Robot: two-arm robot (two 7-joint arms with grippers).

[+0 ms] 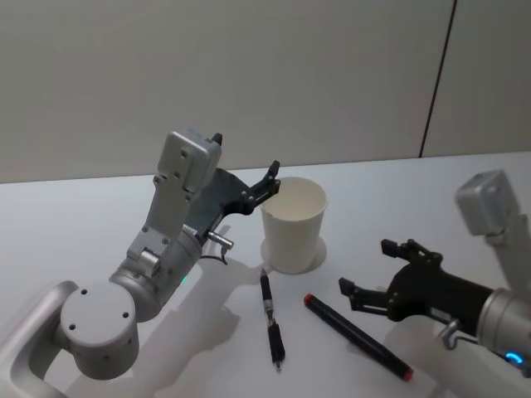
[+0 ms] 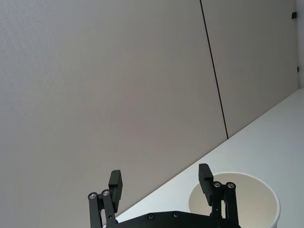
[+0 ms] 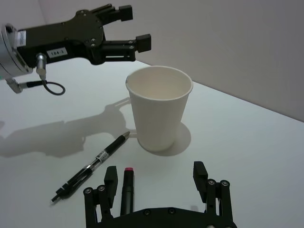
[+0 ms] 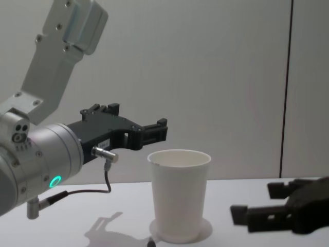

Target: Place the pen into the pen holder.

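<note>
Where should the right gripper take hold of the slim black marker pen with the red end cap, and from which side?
Mid-barrel, from above, jaws across its narrow width: the slim black marker pen lies flat on the white table, long sides free, just beside the open right gripper.

Head cam looked down on the worktop (image 1: 50, 224) from above. Chest cam sat low, facing across it at the wall (image 1: 249, 75), close in. Left wrist cam tilted up at the wall; right wrist cam looked low along the worktop. All four shared the pen holder (image 1: 293, 224).
</note>
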